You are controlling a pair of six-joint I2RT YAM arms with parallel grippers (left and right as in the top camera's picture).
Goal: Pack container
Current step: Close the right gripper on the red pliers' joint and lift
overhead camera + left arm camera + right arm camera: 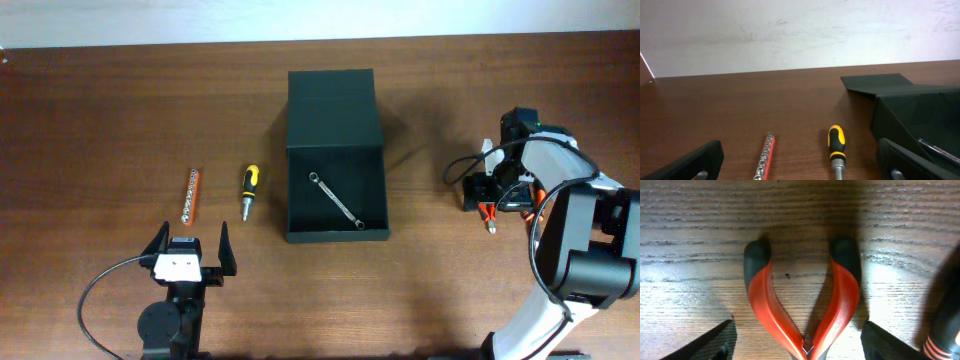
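From overhead, you see the container (362, 175) in the middle of the tabletop, its lid folded back toward the far edge and a wrench (335, 198) inside. The screwdriver (248, 190) and socket rail (191, 195) lie on open wood toward the left edge, and the left gripper (190, 244) is spread wide by the near edge. In the left wrist view, its fingers stand outside these two tools, touching nothing, with the container wall apart on the right. In the right wrist view, near the right edge, the right gripper (800, 341) is wide, one finger on each side of the red pliers (762, 295), with wood showing between fingers and handles.
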